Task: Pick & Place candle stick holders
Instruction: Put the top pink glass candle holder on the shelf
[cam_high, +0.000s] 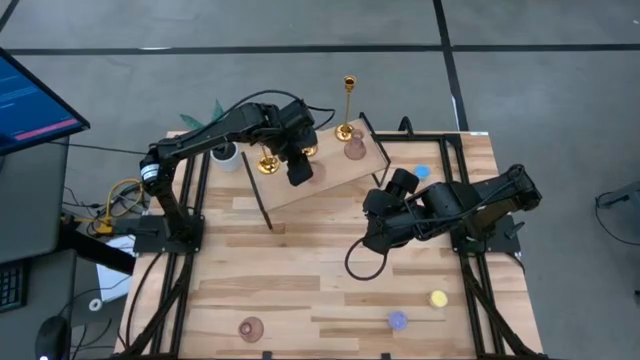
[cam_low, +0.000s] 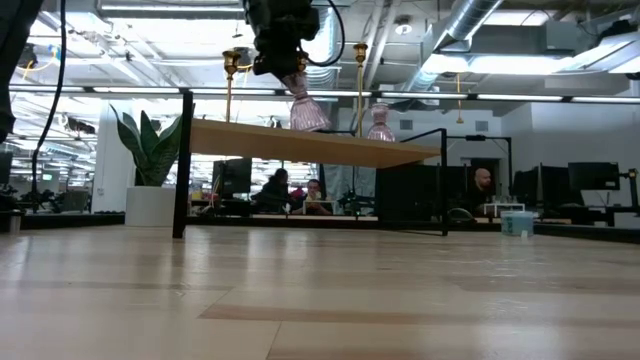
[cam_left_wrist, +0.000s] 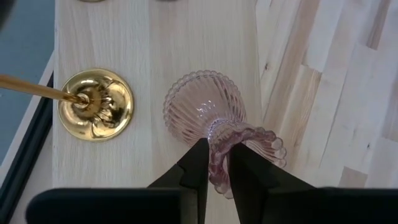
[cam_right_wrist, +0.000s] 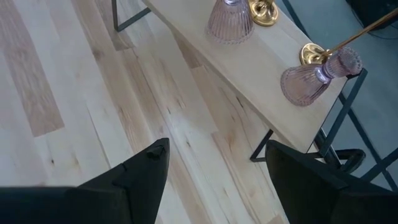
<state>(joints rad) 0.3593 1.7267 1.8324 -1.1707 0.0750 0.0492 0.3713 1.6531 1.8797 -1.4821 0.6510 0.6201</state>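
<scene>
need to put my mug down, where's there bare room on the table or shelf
Free: the table middle, between the raised shelf and the pink holder at the near edge. Crowded: the shelf, where the left claw grips a pink holder beside gold candlesticks.

A raised wooden shelf (cam_high: 330, 175) on thin black legs stands at the far side of the plank table (cam_high: 300, 270). A blue round light (cam_high: 421, 172) lies beside the shelf; a yellow one (cam_high: 438, 298) and a bluish one (cam_high: 397, 320) sit near the table's front edge. A green potted plant (cam_low: 150, 160) stands by the shelf's left end
</scene>
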